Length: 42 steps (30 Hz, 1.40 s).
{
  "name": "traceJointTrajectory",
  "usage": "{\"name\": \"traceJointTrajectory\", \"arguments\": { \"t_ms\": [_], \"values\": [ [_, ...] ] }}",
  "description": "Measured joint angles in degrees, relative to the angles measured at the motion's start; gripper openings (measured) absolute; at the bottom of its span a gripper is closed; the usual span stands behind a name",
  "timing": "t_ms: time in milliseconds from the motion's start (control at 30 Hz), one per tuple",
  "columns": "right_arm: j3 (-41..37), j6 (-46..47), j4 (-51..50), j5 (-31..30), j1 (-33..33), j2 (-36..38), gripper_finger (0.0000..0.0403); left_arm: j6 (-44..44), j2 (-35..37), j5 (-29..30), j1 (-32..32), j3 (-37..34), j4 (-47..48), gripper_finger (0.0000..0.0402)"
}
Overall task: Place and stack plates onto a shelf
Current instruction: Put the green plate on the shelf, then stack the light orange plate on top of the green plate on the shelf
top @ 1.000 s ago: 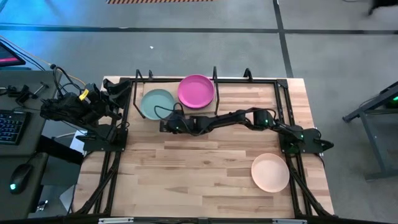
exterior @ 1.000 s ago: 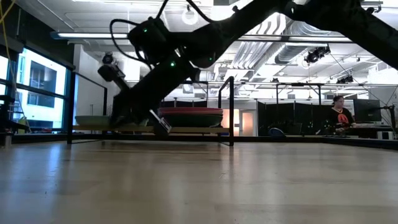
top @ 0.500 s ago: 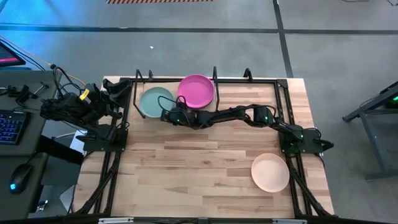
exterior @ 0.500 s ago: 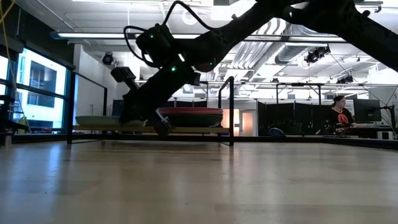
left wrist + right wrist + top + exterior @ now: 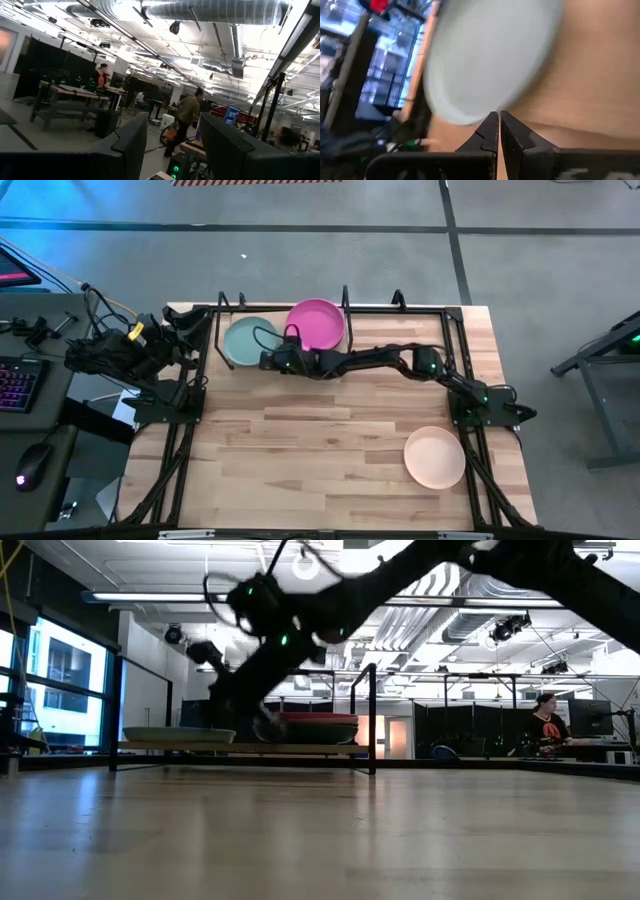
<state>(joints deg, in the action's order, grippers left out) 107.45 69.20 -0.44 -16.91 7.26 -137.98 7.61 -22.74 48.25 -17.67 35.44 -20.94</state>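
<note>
1. Right gripper (image 5: 498, 131) — jaws clenched, empty — sits beside the light teal plate (image 5: 250, 343) on the shelf (image 5: 380, 309).
2. Light pink plate (image 5: 434, 457) waits on the surface — likely light, stiff, slippery; pinch its rim.
3. Left gripper (image 5: 170, 145) parked off-surface, jaws released.

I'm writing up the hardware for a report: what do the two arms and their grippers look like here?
Both arms are dark, nearly black, built of jointed segments. The right arm carries small green indicator lights along its links and a thin black cable looping above it. Its gripper has two slim, dark, tapering fingers. The left arm has a yellow tag and loose black cables; its gripper has broad, flat, dark fingers.
</note>
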Motion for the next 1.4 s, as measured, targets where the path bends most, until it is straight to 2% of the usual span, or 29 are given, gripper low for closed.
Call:
{"name": "traceJointTrajectory", "arguments": {
  "t_ms": [267, 433, 500, 600, 700, 800, 900, 1033, 1200, 1400],
  "values": [
    [0.0, -23.1, -10.9, 10.5, -0.8, 10.2, 0.0, 0.1, 0.0, 0.4, 0.0, 0.0, 0.1, 0.0168],
    [0.1, -38.8, -29.4, 10.3, -3.7, 19.0, 0.0, 0.1, 0.0, 0.2, 0.0, 0.0, 2.5, 0.0168],
    [-0.1, -42.4, -36.8, 9.8, -4.8, 21.9, 0.0, -0.7, 0.2, -1.6, 0.0, 0.0, 5.8, 0.0168],
    [-4.8, -43.0, -43.2, 10.9, -6.2, 27.2, 0.0, -3.2, 0.4, -8.7, 0.0, 0.0, 12.3, 0.0168],
    [-15.6, -37.6, -41.2, 12.0, -7.8, 34.9, 0.0, -8.8, 0.2, -16.2, 0.0, 0.0, 18.7, 0.0168],
    [-28.5, -31.3, -33.7, 11.4, -9.9, 44.3, 0.0, -15.8, -0.7, -19.8, 0.0, 0.0, 23.6, 0.0168],
    [-40.5, -26.5, -24.7, 8.7, -11.9, 52.6, 0.0, -19.3, -2.4, -20.7, 0.0, 0.0, 24.8, 0.0168],
    [-52.7, -24.9, -12.1, 5.3, -14.1, 62.1, 0.0, -19.7, -5.6, -19.8, 0.5, 0.0, 20.6, 0.0168],
    [-62.8, -28.0, -6.9, 6.4, -16.7, 71.3, 0.0, -23.2, -12.8, -18.0, 2.4, 0.0, 11.6, 0.0168],
    [-68.5, -33.2, -6.6, 9.5, -16.9, 79.1, 0.0, -26.8, -24.1, -16.0, 4.1, 0.0, 4.0, 0.0168]
  ]
}}
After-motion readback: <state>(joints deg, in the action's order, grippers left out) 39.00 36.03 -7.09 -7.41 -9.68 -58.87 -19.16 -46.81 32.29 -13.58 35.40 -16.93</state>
